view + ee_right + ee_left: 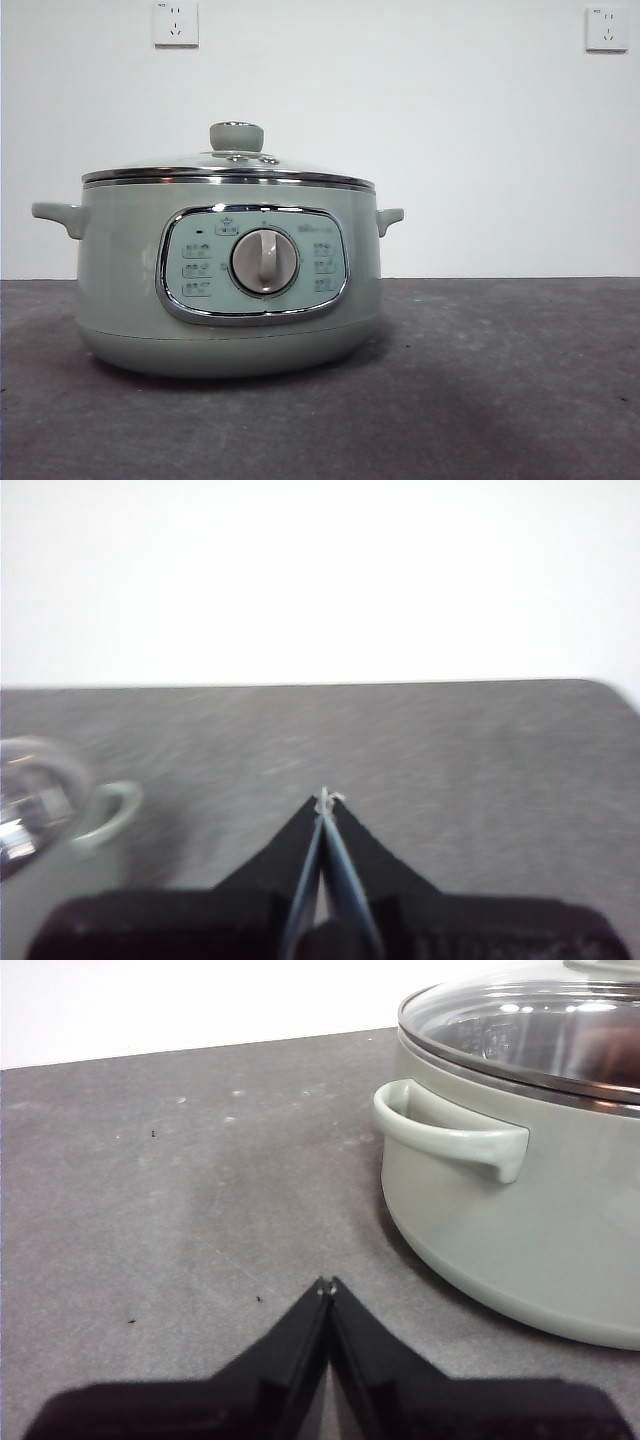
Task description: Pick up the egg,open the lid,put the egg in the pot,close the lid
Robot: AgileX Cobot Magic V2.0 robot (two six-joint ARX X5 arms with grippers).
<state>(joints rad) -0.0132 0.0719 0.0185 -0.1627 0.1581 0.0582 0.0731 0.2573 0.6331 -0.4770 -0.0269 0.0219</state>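
I am at the very end: the pot [228, 275] sits on the dark table [500, 380] with the lid [228, 170] seated square on its rim, its knob [236, 136] standing up at twelve o'clock above the silver dial [264, 262]. My left gripper [327, 1285] hangs low over bare table with its jaws pressed together, tips touching and nothing between them; the pot's side handle [450, 1138] lies near, at about one o'clock from those tips. My right gripper [325, 798] is likewise closed and empty, over open table, with the pot's other handle [108, 812] near at about nine o'clock. The egg I cannot find in any view, so I cannot say where it is. I judge the step in hand to be taking the arms back to rest, the lid being done. The next move calls for nothing more to be picked up, only for bringing the arms back to rest.
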